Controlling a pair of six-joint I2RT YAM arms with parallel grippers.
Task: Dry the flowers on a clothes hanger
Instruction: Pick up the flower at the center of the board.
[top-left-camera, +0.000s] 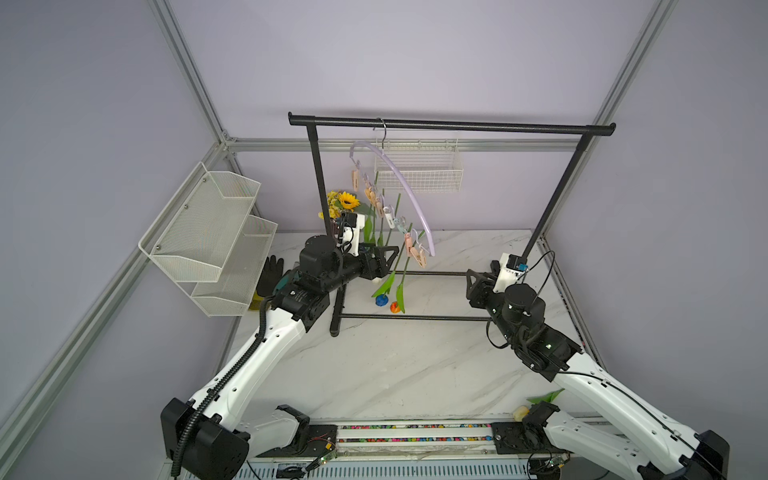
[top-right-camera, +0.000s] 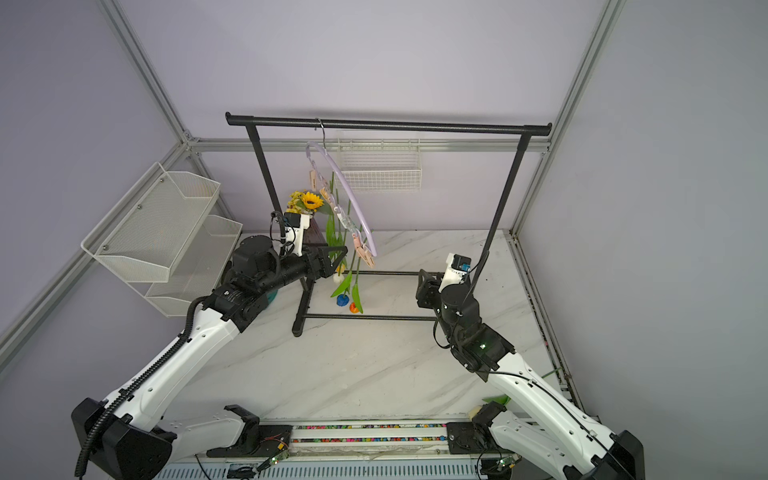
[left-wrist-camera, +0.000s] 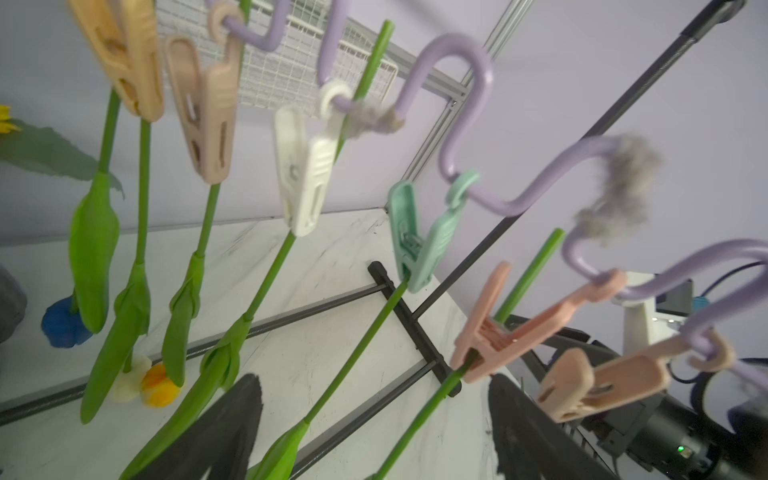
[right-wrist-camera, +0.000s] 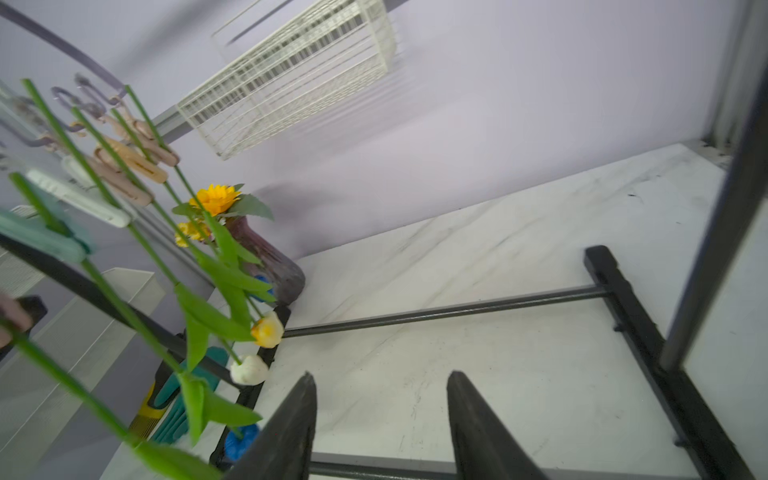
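Flowers (top-left-camera: 401, 293) are hanging head-down from the clothes hanger (left-wrist-camera: 484, 83), their green stems pinched in its pastel pegs (left-wrist-camera: 303, 166). Blue, yellow and cream heads are dangling low over the marble table (top-left-camera: 395, 374). The hanger is hanging by its metal hook from the left part of the black garment rack (top-left-camera: 449, 124). One more tulip (top-left-camera: 544, 397) is lying on the table at the near right, beside the right arm's base.

The left gripper (left-wrist-camera: 374, 432) is reaching in among the hanging stems with its jaws spread wide, and stems are passing between the fingers without being pinched. The right gripper (right-wrist-camera: 380, 415) is hovering well to the right, inside the rack's frame, released and gripping nothing.

At the far left, a purple vase (right-wrist-camera: 270, 257) is holding a sunflower bouquet (top-left-camera: 348, 200). A white wire basket (top-left-camera: 419, 170) is hanging on the far wall. A two-tier mesh shelf (top-left-camera: 208, 232) is sitting on the left wall, with a dark glove (top-left-camera: 270, 274) lying beneath it.
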